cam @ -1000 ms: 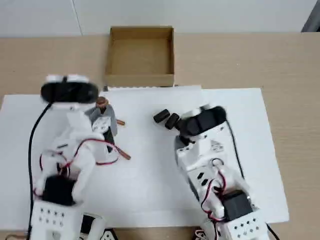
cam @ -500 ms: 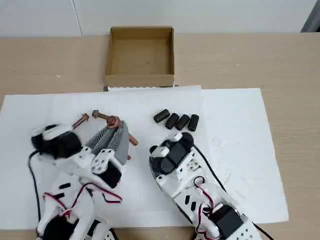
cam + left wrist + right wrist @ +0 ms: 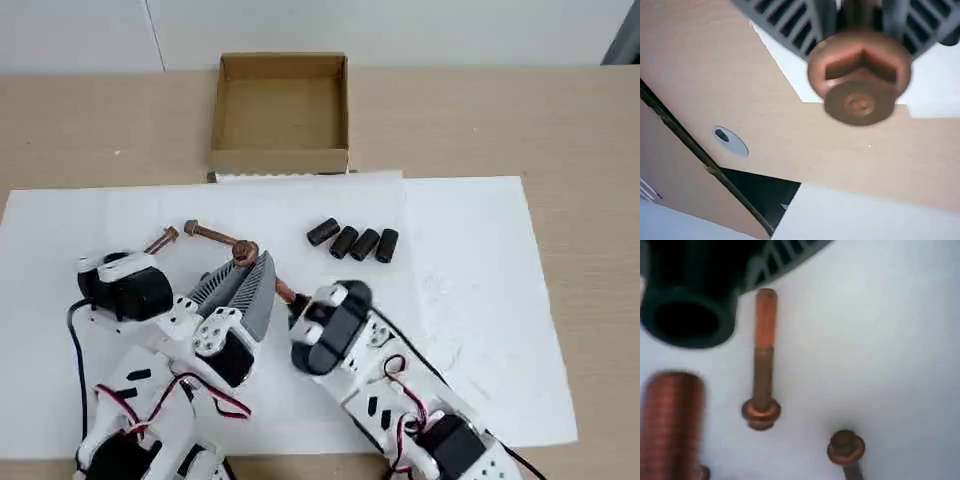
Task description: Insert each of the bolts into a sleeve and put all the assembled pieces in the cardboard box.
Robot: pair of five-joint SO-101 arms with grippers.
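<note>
From the high view, the open cardboard box (image 3: 280, 155) stood at the far side of the table (image 3: 560, 120), just beyond the white paper (image 3: 470, 300). Four black sleeves (image 3: 344, 241) lay in a row on the paper, and two loose bolts (image 3: 210, 233) lay near them. The left hand (image 3: 250, 270) was pressed together on a copper bolt (image 3: 245, 253). The right arm (image 3: 330, 325) was just beside it.

From the left wrist view, the grey ribbed fingers (image 3: 780, 12) of the left hand pinched the copper bolt (image 3: 860, 80), with its head toward the camera.

From the right wrist view, the right hand (image 3: 705, 285) pinched one sleeve (image 3: 687, 315), its hole open toward the camera. The loose bolts (image 3: 762, 360) lay on the paper below it.
</note>
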